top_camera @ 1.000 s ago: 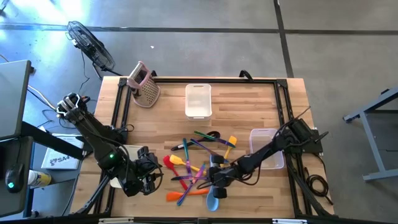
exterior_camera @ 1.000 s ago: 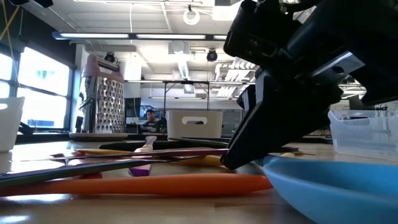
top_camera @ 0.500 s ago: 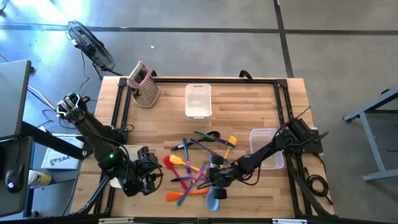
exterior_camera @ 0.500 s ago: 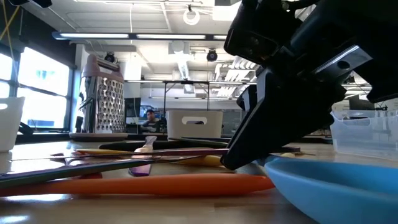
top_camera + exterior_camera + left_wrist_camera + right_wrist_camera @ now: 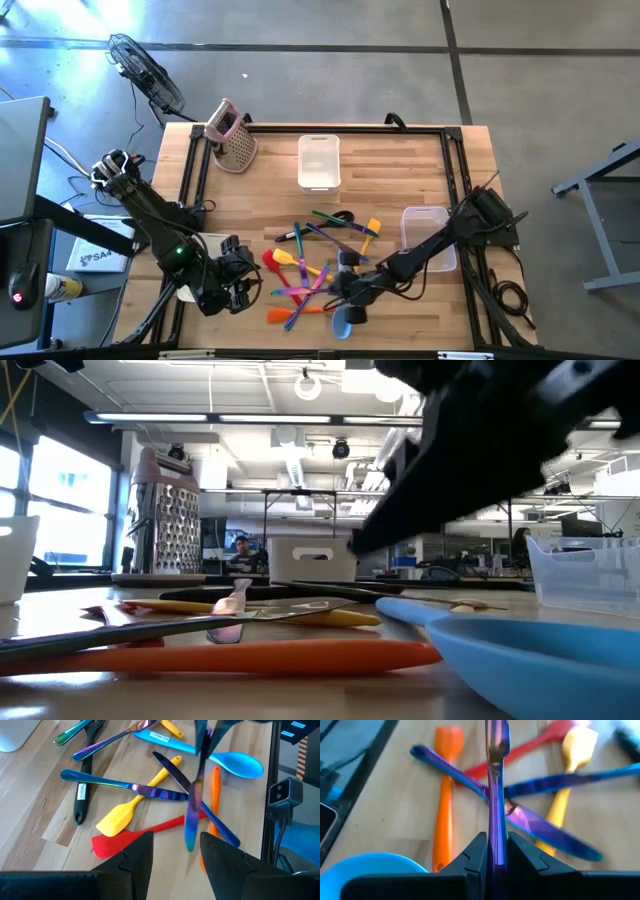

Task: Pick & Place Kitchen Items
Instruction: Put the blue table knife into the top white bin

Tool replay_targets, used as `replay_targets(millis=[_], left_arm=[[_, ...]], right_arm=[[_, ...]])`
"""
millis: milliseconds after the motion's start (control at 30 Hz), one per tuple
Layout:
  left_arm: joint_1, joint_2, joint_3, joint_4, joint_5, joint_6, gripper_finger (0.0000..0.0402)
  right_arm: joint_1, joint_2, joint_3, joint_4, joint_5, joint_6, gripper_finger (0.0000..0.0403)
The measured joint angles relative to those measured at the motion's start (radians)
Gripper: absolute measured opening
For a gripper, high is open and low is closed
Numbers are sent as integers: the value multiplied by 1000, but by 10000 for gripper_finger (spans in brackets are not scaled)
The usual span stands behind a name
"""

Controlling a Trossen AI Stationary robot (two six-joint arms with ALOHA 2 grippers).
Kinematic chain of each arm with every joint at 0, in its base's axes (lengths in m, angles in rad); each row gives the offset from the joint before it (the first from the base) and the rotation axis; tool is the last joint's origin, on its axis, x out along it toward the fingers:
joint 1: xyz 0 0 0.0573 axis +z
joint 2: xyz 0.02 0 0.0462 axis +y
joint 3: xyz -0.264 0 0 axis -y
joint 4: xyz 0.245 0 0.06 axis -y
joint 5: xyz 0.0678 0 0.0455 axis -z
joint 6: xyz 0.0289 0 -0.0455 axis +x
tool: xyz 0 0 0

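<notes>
A heap of coloured utensils [image 5: 315,270] lies on the wooden table near its front edge. It includes a red spatula [image 5: 130,836], a yellow spatula [image 5: 125,810], an orange spatula [image 5: 443,795] and a blue spoon [image 5: 235,764]. My right gripper [image 5: 345,292] hangs over the heap's near right part. It is shut on an iridescent purple-blue utensil [image 5: 496,765], which also shows blurred in the left wrist view [image 5: 194,815]. My left gripper [image 5: 176,865] is open and empty. It waits left of the heap in the high view [image 5: 238,285]. My right gripper pinches the iridescent utensil's slim flat shaft [image 5: 496,827] between its two fingers. The fingers lie along the shaft, and the rest sticks out past the fingertips. The utensil sticks out to the left from the gripper at a shallow slant, its free end [image 5: 190,842] over the heap.
A pink box grater [image 5: 232,135] stands at the far left. A white bin [image 5: 319,160] sits at the far middle and a clear bin [image 5: 428,238] at the right. A black frame [image 5: 200,170] borders the table. Bare wood lies between the bins and the heap.
My right gripper has risen off the heap, mostly in the last half second, and gone slightly toward the near edge. It stays shut on the iridescent utensil, which is lifted with it. The other utensils have stayed in place.
</notes>
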Motion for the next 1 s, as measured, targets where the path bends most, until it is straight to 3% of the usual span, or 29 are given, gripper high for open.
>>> replay_targets(millis=[333, 533, 800, 1000], left_arm=[[-1, 0, 0, 2, -93, 177, 159], [-21, 17, 0, 75, -156, 519, 159], [-20, 109, 0, 204, -103, 1009, 159], [-20, 162, 0, 225, -185, 1118, 159]], right_arm=[[68, -132, 1, 0, 143, -84, 49], [75, -138, 2, -13, 156, -79, 49], [72, -138, 2, -23, 157, -77, 49], [71, -138, 2, -23, 158, -77, 49]])
